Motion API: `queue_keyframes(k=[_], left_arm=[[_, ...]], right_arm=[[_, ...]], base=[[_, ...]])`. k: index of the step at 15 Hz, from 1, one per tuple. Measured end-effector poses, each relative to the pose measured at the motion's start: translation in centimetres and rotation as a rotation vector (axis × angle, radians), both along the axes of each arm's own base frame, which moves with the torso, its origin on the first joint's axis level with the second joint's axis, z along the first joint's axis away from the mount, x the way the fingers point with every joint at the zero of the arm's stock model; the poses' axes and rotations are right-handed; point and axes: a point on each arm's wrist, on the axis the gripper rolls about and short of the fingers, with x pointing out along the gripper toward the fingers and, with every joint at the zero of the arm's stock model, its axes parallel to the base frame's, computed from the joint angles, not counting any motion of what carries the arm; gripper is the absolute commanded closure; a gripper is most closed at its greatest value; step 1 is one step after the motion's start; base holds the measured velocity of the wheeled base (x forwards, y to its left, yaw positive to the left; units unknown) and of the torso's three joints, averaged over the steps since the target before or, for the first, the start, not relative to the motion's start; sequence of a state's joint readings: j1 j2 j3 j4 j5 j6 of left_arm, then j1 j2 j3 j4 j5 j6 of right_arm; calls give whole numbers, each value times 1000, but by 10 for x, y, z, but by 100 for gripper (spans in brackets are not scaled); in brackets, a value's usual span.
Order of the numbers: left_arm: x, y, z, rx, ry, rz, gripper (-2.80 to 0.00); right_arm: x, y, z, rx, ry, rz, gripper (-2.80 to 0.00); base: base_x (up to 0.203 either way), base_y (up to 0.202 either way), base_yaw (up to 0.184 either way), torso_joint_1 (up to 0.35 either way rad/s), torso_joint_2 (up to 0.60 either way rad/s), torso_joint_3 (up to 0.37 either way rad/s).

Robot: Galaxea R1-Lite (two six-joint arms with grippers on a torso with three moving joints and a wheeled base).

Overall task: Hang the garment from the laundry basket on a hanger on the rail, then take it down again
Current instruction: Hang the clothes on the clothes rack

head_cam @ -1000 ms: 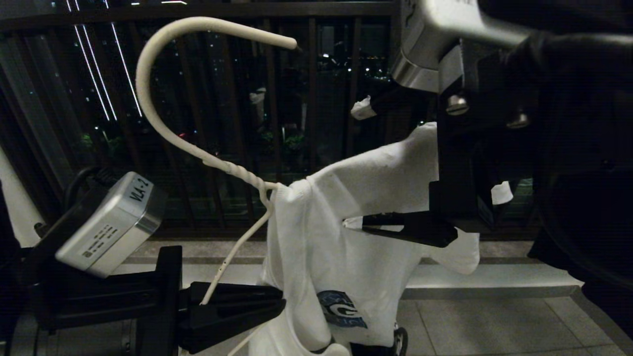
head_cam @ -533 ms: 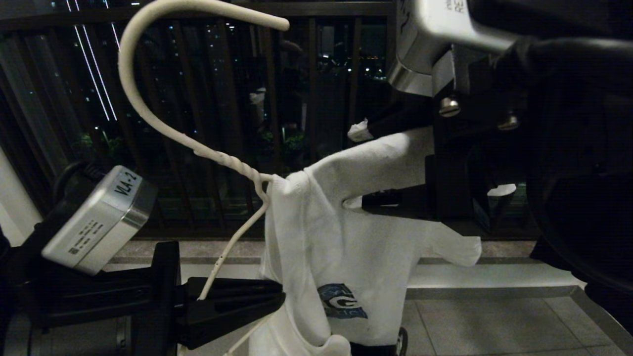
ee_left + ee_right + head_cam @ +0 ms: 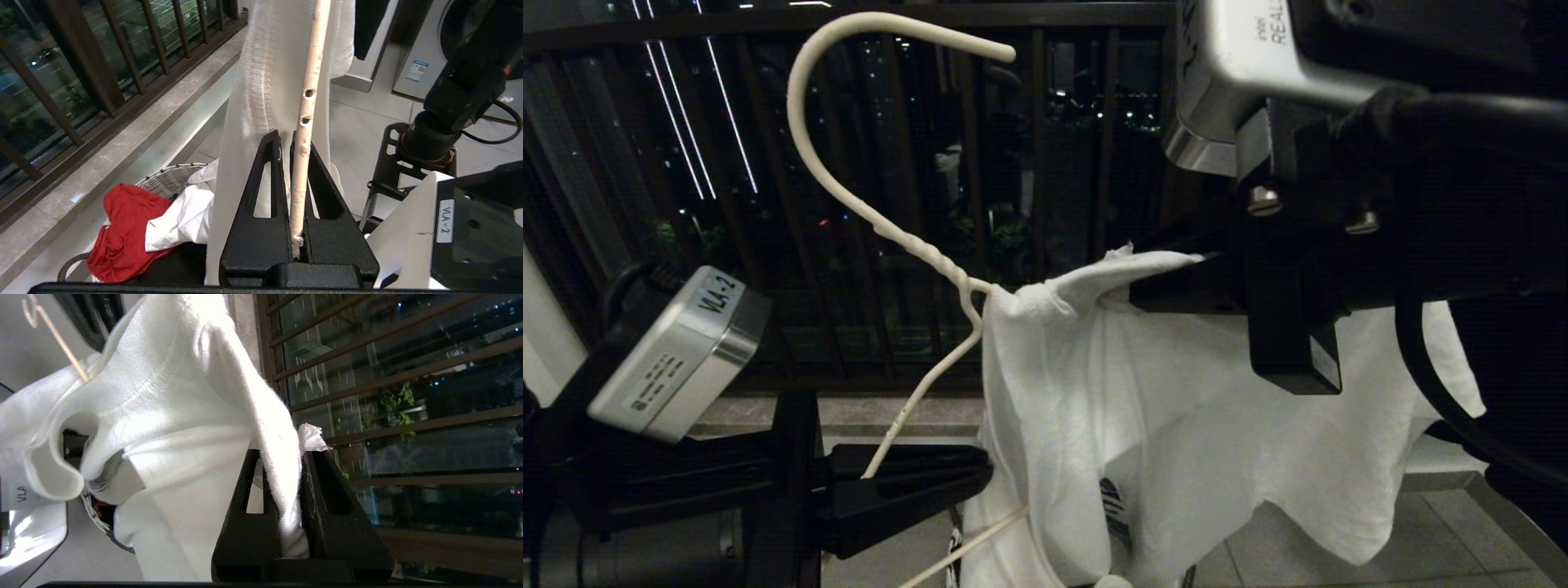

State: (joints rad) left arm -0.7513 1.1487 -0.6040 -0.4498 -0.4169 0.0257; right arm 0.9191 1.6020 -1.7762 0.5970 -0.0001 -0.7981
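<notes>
1. The left gripper (image 3: 292,163) is closed on one arm of the hanger (image 3: 915,404).
2. The right gripper (image 3: 291,477) pinches a fold of the T-shirt (image 3: 1176,408).
3. The T-shirt hangs between both grippers, its collar at the hanger neck.
4. The basket (image 3: 171,179) is below the left gripper.

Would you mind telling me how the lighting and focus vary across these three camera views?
Head view: dim night scene, railing nearly black, the garment and the hanger bright against it. Left wrist view: evenly lit, the red cloth clear. Right wrist view: the garment glares white with little texture, and the right gripper is silhouetted.
</notes>
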Motion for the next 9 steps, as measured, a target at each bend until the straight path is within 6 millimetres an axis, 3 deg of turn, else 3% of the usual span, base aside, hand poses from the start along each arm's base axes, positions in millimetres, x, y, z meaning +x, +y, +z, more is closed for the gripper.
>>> queue_keyframes(k=[4, 5, 9], left_arm=[[1, -1, -1, 3, 4, 0, 0], [2, -2, -1, 4, 6, 1, -280], [5, -4, -2, 10, 17, 6, -280]], right_arm=[[-1, -2, 1, 5, -2, -1, 0], [-1, -2, 1, 6, -3, -1, 0], [-2, -3, 2, 11, -5, -2, 0]], base=[[0, 0, 0, 0, 0, 0], [0, 0, 0, 0, 0, 0], [0, 0, 0, 0, 0, 0]])
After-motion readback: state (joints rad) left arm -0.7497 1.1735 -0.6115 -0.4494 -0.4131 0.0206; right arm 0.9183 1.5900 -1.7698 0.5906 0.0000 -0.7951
